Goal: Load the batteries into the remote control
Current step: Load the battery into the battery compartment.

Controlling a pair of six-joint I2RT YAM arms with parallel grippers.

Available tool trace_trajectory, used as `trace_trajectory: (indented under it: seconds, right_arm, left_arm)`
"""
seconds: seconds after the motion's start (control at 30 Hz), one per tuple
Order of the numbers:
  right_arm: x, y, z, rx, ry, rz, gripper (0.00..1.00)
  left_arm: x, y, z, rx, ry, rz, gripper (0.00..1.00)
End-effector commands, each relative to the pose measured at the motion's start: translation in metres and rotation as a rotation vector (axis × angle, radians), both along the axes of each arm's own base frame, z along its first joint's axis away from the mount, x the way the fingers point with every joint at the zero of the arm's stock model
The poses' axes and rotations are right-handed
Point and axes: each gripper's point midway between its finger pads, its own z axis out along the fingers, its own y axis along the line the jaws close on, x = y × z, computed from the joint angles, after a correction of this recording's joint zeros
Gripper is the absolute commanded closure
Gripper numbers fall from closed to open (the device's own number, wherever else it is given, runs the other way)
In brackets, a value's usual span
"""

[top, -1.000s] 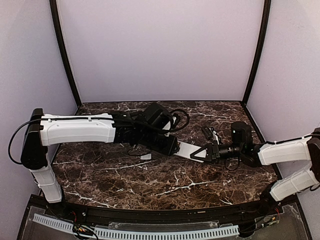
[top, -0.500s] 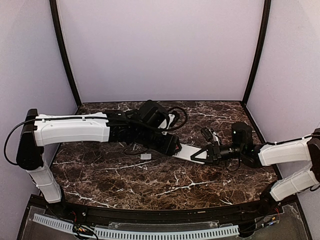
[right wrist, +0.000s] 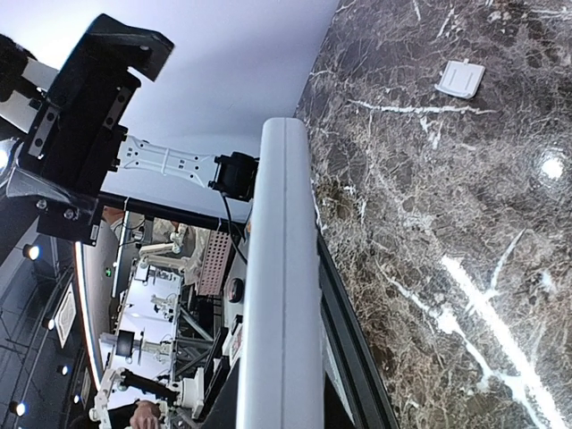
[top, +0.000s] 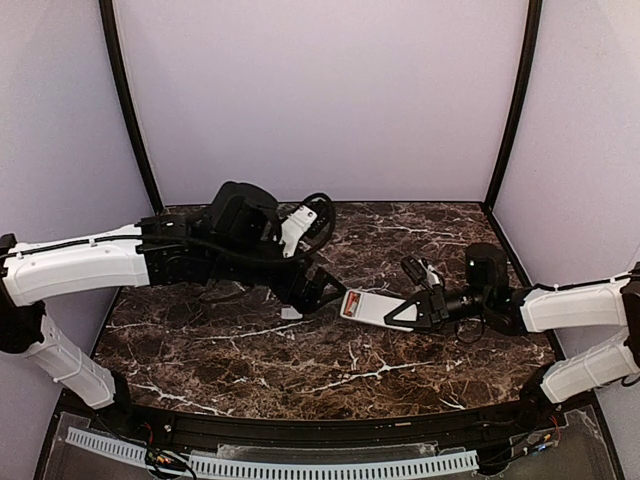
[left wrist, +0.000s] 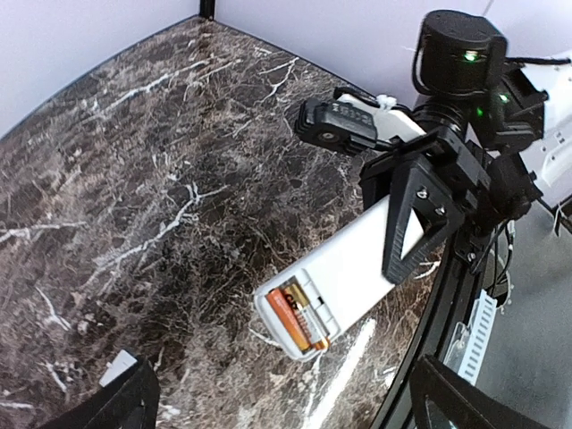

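Found the remote (top: pixel 372 305) at centre right of the top view, back side up, gripped along its right half by the right tool (top: pixel 403 311). Read that tool as clamped on the casing from two sides, with no gap showing in the left wrist view. Cannot tell whether the free end touches the desk (top: pixel 220 360) or hangs just above it.

Judged the reason for the hold: keeps the open bay (left wrist: pixel 266 308) facing up and toward the left arm, and steadies it against pushing.

Spotted the batteries (left wrist: pixel 297 319) in that bay, lower centre of the left wrist view. Counted two slim cells side by side, at least one orange, lying across the casing. Look seated, though contact at the ends is too small to confirm.

Found the left tool (top: pixel 322 292) just left of the bay end, spread wide, gripping nothing and touching nothing visible. Seen in its own view only as dark fingers (left wrist: pixel 112 404) at the bottom corners, with the bay ahead and between them.

Noted a small white cover (top: pixel 291 313) flat on the desk, just left of the remote's open end and apart from both tools. Also seen at upper right of the right wrist view.

Judged loading near done, cover not yet on. Likely next: pick up the cover with the spread left tool while the right one braces the remote.
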Motion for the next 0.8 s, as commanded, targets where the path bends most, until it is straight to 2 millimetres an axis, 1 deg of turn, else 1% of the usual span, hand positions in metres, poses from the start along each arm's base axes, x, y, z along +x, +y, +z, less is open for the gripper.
trace_trajectory:
  seconds: [0.0,0.1,0.17,0.27,0.3,0.5,0.6,0.77]
  right_arm:
    - [-0.009,0.002,0.023,0.053,-0.065,0.087,1.00]
    - [-0.012,0.002,0.026,0.054,-0.077,0.120,1.00]
    - [-0.015,0.003,0.028,0.060,-0.076,0.149,1.00]
    - [-0.021,0.004,0.031,0.066,-0.081,0.192,1.00]
    - [-0.022,0.005,0.031,0.064,-0.081,0.204,1.00]
    - [-0.031,0.011,0.036,0.070,-0.095,0.272,1.00]
    - [-0.035,0.013,0.037,0.073,-0.094,0.301,1.00]
    - [-0.041,0.017,0.037,0.072,-0.096,0.339,1.00]
  left_arm:
    - [-0.016,0.017,0.032,-0.018,-0.218,-0.180,0.01]
    - [-0.031,0.019,0.031,0.001,-0.250,-0.312,0.01]
    - [-0.040,0.017,0.027,0.017,-0.244,-0.384,0.01]
    - [-0.051,0.012,0.015,0.042,-0.209,-0.479,0.02]
    - [-0.055,0.011,0.016,0.042,-0.205,-0.508,0.02]
    - [-0.061,0.002,-0.002,0.073,-0.164,-0.588,0.01]
    - [-0.065,-0.002,-0.005,0.064,-0.151,-0.616,0.01]
    - [-0.064,-0.007,-0.015,0.075,-0.128,-0.627,0.02]
